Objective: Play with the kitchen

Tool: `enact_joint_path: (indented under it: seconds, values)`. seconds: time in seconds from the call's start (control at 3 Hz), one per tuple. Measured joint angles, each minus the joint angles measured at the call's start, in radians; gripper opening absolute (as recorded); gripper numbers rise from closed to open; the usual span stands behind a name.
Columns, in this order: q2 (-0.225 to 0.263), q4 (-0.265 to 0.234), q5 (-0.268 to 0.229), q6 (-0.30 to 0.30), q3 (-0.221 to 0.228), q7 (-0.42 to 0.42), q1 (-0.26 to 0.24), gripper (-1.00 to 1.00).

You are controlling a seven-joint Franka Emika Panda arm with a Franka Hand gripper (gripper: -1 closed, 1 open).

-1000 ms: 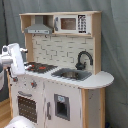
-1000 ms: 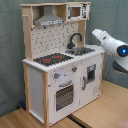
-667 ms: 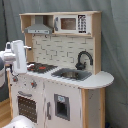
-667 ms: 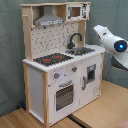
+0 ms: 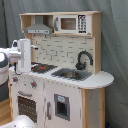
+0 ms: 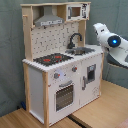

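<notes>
The kitchen (image 5: 60, 95) (image 6: 40, 82) is a white and light-wood toy unit standing upright. It has a black stovetop (image 5: 44, 67) (image 6: 52, 59) with red burners, a sink (image 5: 70, 75) (image 6: 82, 50) and a black faucet (image 5: 84, 59) (image 6: 75, 39). Its oven door (image 5: 27, 107) (image 6: 64, 96) is shut, and a hood (image 5: 39, 27) and a microwave (image 5: 70, 23) sit on top. My gripper (image 5: 31, 48) (image 6: 96, 27) hangs in front of the kitchen at counter height, apart from it, holding nothing that I can see.
A grey curtain (image 5: 115, 50) hangs behind the kitchen. The kitchen stands on a wooden surface (image 6: 95, 117). A white rounded part of the arm (image 5: 20, 122) shows at the bottom of the first exterior view.
My arm has shifted to the right in the first exterior view, closer to the stovetop side, and has risen slightly in the second exterior view. The kitchen has not moved.
</notes>
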Motion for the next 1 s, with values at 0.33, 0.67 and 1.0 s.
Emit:
enact_joint_path:
  seconds: [0.33,0.67,1.0]
  values:
    - [0.035,0.039,0.031,-0.02,0.0,0.06,-0.051,1.0]
    - [0.071,0.098,0.073,-0.062,0.0,0.095,-0.104,1.0]
    - [0.106,0.172,0.123,-0.123,-0.001,0.117,-0.156,1.0]
